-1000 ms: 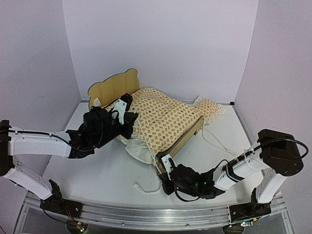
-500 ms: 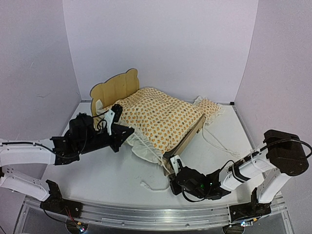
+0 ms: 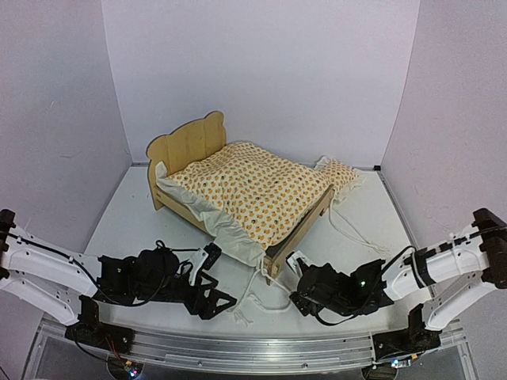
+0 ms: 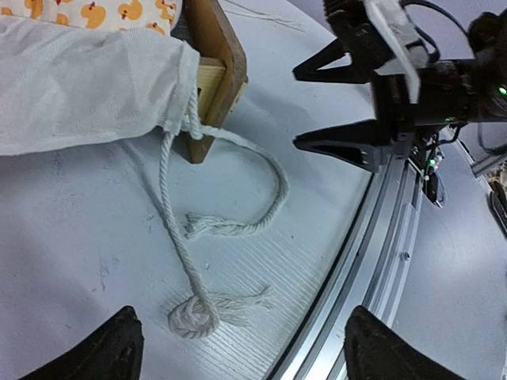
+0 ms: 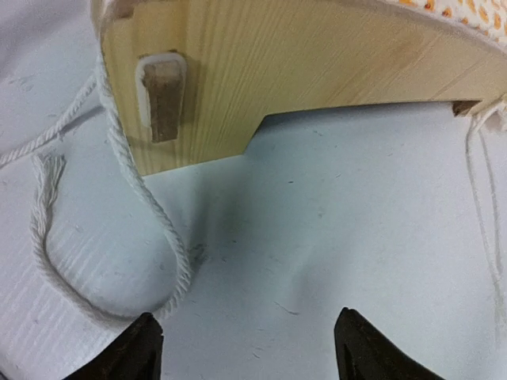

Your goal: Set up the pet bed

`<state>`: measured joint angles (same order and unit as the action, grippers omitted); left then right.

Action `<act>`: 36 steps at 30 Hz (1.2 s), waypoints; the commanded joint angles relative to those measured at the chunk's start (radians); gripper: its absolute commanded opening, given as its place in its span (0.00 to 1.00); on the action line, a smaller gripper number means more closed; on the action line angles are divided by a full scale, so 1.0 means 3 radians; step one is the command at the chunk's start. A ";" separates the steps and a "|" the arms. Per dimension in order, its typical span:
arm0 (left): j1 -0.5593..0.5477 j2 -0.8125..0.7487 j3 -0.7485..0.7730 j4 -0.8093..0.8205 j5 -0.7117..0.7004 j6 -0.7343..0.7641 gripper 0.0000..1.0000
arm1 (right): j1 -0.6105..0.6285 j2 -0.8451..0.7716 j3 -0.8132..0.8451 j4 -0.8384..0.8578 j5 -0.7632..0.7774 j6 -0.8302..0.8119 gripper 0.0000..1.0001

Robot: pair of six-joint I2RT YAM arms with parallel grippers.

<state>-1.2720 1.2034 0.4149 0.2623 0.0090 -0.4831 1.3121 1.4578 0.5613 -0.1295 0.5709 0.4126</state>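
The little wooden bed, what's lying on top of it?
An orange-print quilt with a white ruffle covers the bed from end to end, spilling over the near side. The bed's floor underneath is hidden by it.

You'll find the pet bed [image 3: 202, 136] standing level on its feet, set diagonally across the tabletop [image 3: 142, 237]. Its light plywood headboard [image 3: 176, 149], scalloped on top like bear ears, stands upright toward the far left corner. The low footboard [image 3: 305, 229] faces the near right corner, its underside cut away between flat feet, a wooden tab [image 5: 162, 99] slotted through its corner.
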 commanded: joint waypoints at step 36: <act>0.1800 -0.1036 0.1327 -0.2038 -0.1926 0.0133 0.96 | -0.1048 0.0382 0.1542 -0.2675 -0.0286 0.0923 0.51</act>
<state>-0.7418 0.8928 0.7483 -0.3370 -0.4782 -0.4835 1.0351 1.6413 1.1515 -0.6792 0.4591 0.7349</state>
